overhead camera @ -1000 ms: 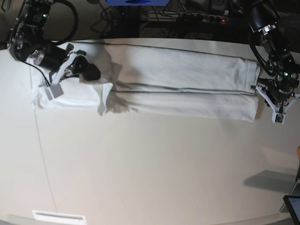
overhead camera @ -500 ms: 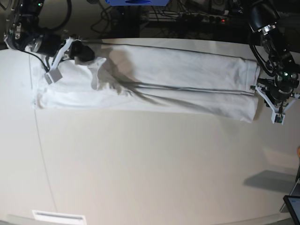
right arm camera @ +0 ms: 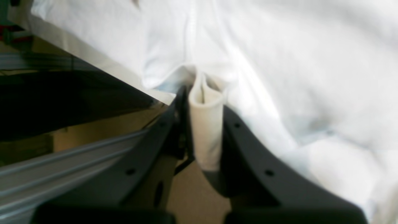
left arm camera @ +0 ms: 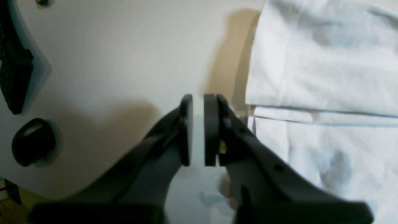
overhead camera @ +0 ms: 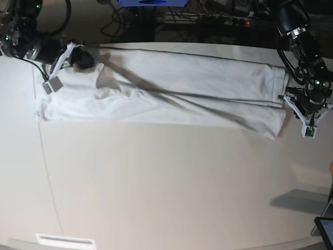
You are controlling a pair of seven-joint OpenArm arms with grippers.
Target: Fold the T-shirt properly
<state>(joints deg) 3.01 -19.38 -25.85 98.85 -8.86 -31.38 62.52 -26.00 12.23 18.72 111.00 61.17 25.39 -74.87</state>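
Note:
The white T-shirt (overhead camera: 182, 86) lies as a long folded band along the far side of the table (overhead camera: 166, 182). My right gripper (overhead camera: 87, 61), at the band's left end, is shut on a pinched fold of the T-shirt (right arm camera: 205, 133); the right wrist view shows it between the fingertips of that gripper (right arm camera: 203, 91) at the table's far edge. My left gripper (left arm camera: 198, 102) is shut to a narrow slit and empty, over bare table just beside the T-shirt's right end (left arm camera: 323, 62). The left arm (overhead camera: 308, 99) stands at that end.
Cables and a power strip (overhead camera: 223, 21) run behind the far edge. A dark screen (overhead camera: 325, 229) sits at the front right corner and a white strip (overhead camera: 65, 240) at the front left. A black knob (left arm camera: 32, 141) shows by the left gripper.
My right gripper has moved left toward the far left corner with the fabric, drawing the loose flap out flat. The left arm has not moved.

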